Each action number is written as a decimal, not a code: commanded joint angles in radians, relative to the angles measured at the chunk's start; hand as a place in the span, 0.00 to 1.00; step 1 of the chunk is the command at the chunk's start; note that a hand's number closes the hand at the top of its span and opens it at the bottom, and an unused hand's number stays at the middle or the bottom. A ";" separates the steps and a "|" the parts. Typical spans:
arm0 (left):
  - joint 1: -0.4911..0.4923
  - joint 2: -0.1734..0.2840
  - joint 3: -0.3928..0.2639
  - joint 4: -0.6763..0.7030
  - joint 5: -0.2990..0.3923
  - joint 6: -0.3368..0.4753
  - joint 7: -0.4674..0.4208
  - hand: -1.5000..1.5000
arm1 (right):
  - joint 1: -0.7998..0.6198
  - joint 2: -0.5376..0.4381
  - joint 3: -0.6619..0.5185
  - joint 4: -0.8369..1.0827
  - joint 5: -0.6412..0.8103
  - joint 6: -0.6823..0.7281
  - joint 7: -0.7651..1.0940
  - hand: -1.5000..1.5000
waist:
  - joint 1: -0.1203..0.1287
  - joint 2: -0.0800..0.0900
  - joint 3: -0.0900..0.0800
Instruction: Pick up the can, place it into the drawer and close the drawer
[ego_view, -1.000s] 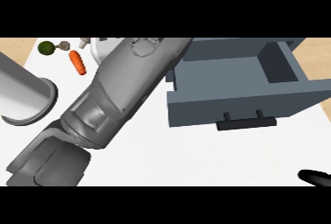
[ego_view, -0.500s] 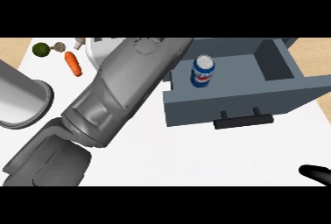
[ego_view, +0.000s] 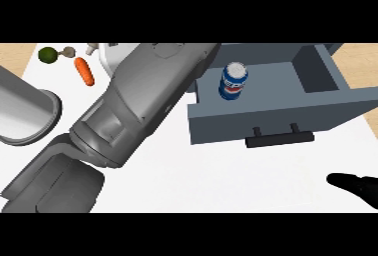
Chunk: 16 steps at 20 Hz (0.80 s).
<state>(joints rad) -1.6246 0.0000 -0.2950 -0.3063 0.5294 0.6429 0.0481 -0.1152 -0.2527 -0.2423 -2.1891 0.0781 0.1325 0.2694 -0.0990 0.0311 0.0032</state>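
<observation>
I see the can (ego_view: 233, 81) standing upright inside the open drawer (ego_view: 347, 102), its long axis vertical and its silver top facing up toward my camera. It sits in the drawer's left part, close to the left wall, with the blue label and its red-and-white mark turned toward the drawer's front panel. The black handle (ego_view: 279, 139) on that front panel points toward me.

My left forearm (ego_view: 140, 105) lies as a big grey diagonal to the left of the drawer, running from the lower left up toward the drawer's far left corner. The left robot hand is out of my sight, so I cannot tell whether it is spread or closed. Of the right robot hand (ego_view: 358, 187) only a dark tip shows, below and to the right of the drawer, near the picture's edge; I cannot tell its state either. It touches nothing.

The tabletop (ego_view: 221, 180) is white. Left of the drawer, beyond my forearm, lie an orange carrot (ego_view: 85, 71), a green round fruit (ego_view: 48, 54) and a grey metal cylinder (ego_view: 22, 112).
</observation>
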 joint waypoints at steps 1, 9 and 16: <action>-0.008 0.000 0.017 -0.008 0.049 -0.002 -0.005 0.00 | -0.056 -0.035 0.087 0.024 0.147 0.000 -0.010 0.00 | 0.015 0.000 -0.002; -0.012 0.000 0.002 -0.001 0.076 0.012 -0.046 0.00 | -0.157 -0.064 0.243 0.202 0.455 -0.052 -0.083 0.00 | 0.046 -0.004 -0.001; -0.046 0.006 0.014 0.054 0.048 0.002 -0.059 0.00 | -0.241 -0.053 0.343 0.486 0.650 -0.133 -0.189 0.00 | 0.083 -0.007 -0.002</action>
<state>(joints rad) -1.6553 0.0013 -0.2900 -0.2828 0.5888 0.6489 -0.0023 -0.3092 -0.3171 0.0363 -1.8213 0.6186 0.0404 0.1097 -0.0333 0.0256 0.0021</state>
